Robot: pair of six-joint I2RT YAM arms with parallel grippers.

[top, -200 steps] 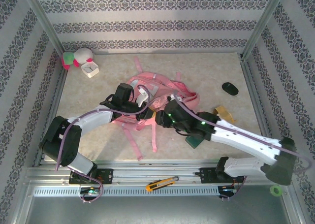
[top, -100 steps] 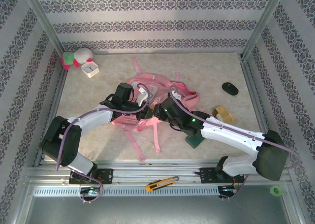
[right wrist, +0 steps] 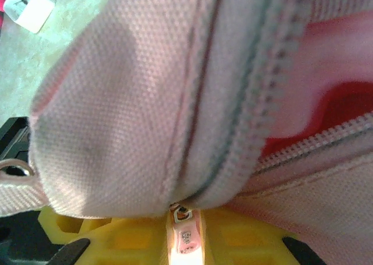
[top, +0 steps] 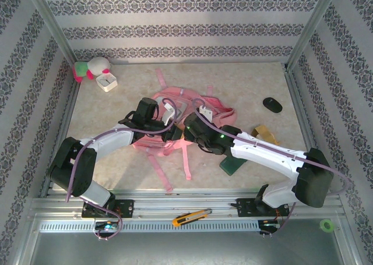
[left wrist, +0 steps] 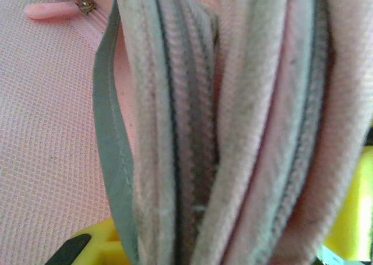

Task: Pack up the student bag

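The pink student bag (top: 182, 95) lies in the middle of the table with its straps trailing toward the front. My left gripper (top: 173, 135) is at the bag's near edge. In the left wrist view a thick fold of its zip-edged fabric (left wrist: 192, 131) is pinched between the yellow fingers (left wrist: 96, 244), so my left gripper (left wrist: 221, 236) is shut on it. My right gripper (top: 188, 131) meets the bag just beside the left one. A small pink zip pull (right wrist: 185, 233) sits between the yellow fingers of my right gripper (right wrist: 186, 241), under the bag's zip line (right wrist: 250, 108).
A plush toy (top: 87, 69) and a white box (top: 107, 80) lie at the back left. On the right are a black mouse (top: 272, 105), a tan object (top: 263, 134) and a dark green item (top: 231, 165). An orange utility knife (top: 191, 217) rests on the front rail.
My right arm has lowered and turned slightly at the bag's near edge, and its jaws have narrowed around the zip pull. The left arm has stayed put.
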